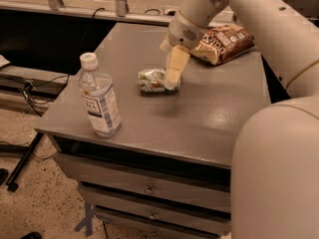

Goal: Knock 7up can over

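Observation:
The 7up can point(152, 80) lies on its side in the middle of the grey tabletop point(209, 118), silver-white with green markings, its long axis running left to right. My gripper point(174, 72) reaches down from the upper right and its pale fingers point(175, 66) rest against the right end of the can, partly covering it.
A clear water bottle point(99, 96) with a white cap stands upright near the table's front left corner. A brown snack bag point(223, 43) lies at the back right. My arm's large white links fill the right side. Drawers sit below the tabletop.

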Controlling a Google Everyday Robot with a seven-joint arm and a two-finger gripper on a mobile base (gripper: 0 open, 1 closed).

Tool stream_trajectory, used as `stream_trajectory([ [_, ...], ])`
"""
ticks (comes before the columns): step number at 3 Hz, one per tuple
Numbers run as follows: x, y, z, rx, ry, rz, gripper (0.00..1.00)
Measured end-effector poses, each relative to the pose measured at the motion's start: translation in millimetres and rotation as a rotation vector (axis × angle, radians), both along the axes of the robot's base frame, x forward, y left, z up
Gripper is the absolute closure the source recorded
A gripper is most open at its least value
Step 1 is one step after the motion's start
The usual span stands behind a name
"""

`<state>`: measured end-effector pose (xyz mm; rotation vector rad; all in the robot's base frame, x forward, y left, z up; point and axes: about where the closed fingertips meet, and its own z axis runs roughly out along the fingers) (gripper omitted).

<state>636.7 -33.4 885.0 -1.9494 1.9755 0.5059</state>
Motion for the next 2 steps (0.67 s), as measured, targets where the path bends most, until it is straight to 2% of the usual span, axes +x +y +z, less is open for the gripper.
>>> stream_trajectory([
  [1,3,-27,13,0.120,0.002,-0.047,0.00],
  [2,2,-74,30,0.273,-0.024,-0.113,0.00],
])
